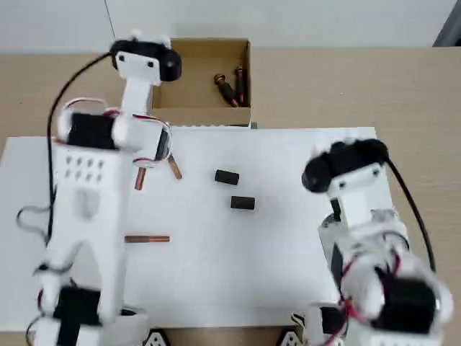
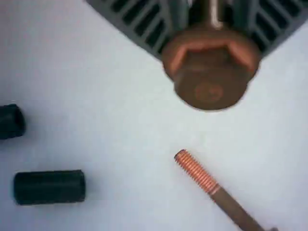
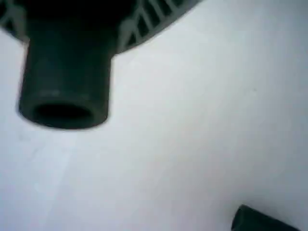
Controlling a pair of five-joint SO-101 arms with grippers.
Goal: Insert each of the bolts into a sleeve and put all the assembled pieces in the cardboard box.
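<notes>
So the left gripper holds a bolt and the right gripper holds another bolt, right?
Not quite. The right gripper holds a black sleeve, as the right wrist view shows; the left gripper does hold a bolt.

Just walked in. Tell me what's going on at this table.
Two arms are pairing bolts with sleeves. The left gripper holds a copper bolt over the white sheet, and the right gripper holds a black sleeve; the two are not yet joined. Two spare sleeves and two loose bolts lie on the sheet. The cardboard box holds what look like assembled pieces.
</notes>
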